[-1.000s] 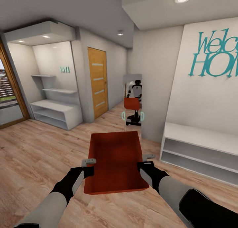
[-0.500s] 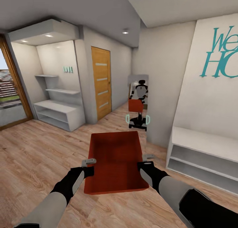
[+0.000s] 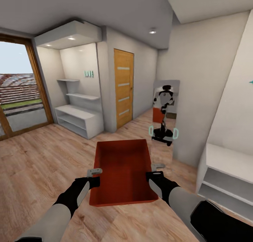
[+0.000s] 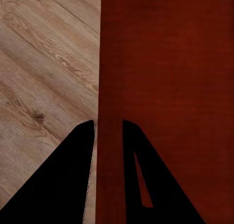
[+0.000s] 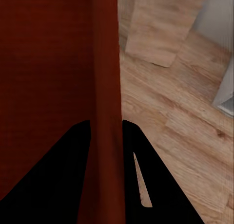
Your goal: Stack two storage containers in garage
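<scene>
Ahead, mirror (image 3: 165,110), wooden door (image 3: 123,88), both end effectors clamping storage container (image 3: 122,170) walls

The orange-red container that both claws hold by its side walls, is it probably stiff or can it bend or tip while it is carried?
The container probably is stiff: its walls look straight though the left claw and right claw pinch them. It seems light, being empty. It may tip forward, since both grips sit nearer its near end.
</scene>
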Robot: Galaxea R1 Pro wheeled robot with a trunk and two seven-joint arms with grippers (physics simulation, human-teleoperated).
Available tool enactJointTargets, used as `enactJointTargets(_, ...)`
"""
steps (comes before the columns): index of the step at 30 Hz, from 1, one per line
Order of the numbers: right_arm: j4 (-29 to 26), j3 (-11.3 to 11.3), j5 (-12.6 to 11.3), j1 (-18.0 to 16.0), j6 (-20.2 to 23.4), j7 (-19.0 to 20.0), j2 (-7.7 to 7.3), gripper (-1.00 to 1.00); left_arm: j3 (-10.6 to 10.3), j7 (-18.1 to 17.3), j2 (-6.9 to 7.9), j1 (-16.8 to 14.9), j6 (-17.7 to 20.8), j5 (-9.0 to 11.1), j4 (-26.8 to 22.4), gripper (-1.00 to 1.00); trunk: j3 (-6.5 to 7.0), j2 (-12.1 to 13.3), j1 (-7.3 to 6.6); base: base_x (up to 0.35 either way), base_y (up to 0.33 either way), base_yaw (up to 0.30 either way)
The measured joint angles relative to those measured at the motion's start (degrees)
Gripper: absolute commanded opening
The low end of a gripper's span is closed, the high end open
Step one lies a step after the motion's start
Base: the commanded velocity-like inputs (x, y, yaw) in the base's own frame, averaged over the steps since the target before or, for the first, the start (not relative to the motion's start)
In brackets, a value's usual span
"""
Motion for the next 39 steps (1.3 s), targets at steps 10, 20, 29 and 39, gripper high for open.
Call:
enactJointTargets(10,0.02,0.01,-0.02,0.0,-0.03,0.02,0.0,-1.0,-0.01,0.0,0.0,0.0,0.0,0.0,0.0,-1.0,0.0,0.0,0.0,0.326,0.0,0.268)
enactJointTargets(20,-0.01,0.08,-0.11,0.01,-0.01,0.01,-0.04,-1.0,-0.06,0.01,-0.02,-0.01,0.0,-0.01,0.03,-1.0,0.0,0.0,0.0,0.326,0.0,0.125)
enactJointTargets(29,-0.02,0.19,-0.26,0.01,-0.02,0.02,-0.08,-1.0,-0.13,0.01,-0.03,-0.02,-0.01,-0.01,0.03,-1.0,0.0,0.0,0.0,0.326,0.0,0.002)
enactJointTargets(39,-0.03,0.32,-0.45,0.02,-0.05,0.03,-0.13,-1.0,-0.2,0.03,-0.04,-0.02,-0.02,-0.01,0.03,-1.0,0.0,0.0,0.0,0.326,0.0,0.0)
